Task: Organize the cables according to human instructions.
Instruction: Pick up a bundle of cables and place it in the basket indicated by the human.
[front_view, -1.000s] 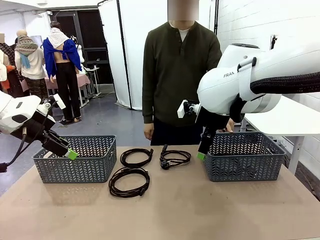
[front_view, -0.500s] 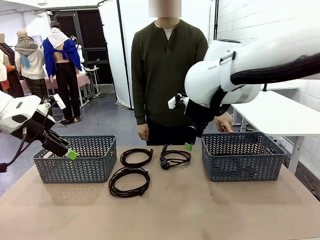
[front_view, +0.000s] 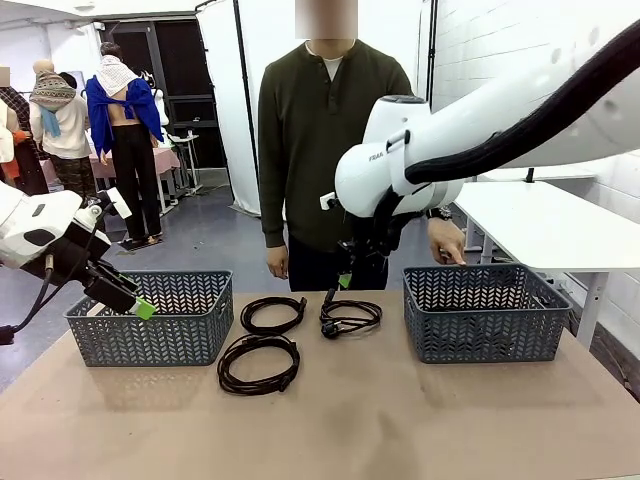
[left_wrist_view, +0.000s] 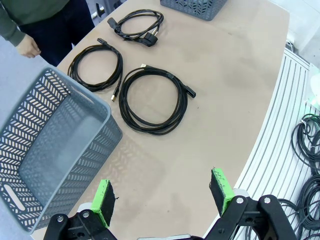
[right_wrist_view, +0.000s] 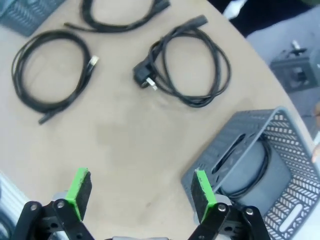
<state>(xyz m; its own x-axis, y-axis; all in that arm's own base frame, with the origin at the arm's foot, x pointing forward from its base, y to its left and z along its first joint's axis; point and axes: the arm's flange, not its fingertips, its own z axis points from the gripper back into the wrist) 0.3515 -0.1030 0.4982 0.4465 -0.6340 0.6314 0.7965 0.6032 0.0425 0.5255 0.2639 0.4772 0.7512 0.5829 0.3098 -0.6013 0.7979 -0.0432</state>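
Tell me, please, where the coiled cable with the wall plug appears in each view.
Front view: plug cable mid-table, left of the right basket.
Left wrist view: plug cable upper left-centre, right basket at top edge.
Right wrist view: plug cable upper middle, right basket lower right.
Shared landmark: right basket.

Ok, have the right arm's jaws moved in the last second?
Yes. The right jaws swung left, from the right-hand grey plastic lattice basket to near the coiled black cable with a plug.

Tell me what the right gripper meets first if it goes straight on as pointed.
The right gripper likely meets bare table, short of the plugged cable, beside the nearer basket; depth unclear.
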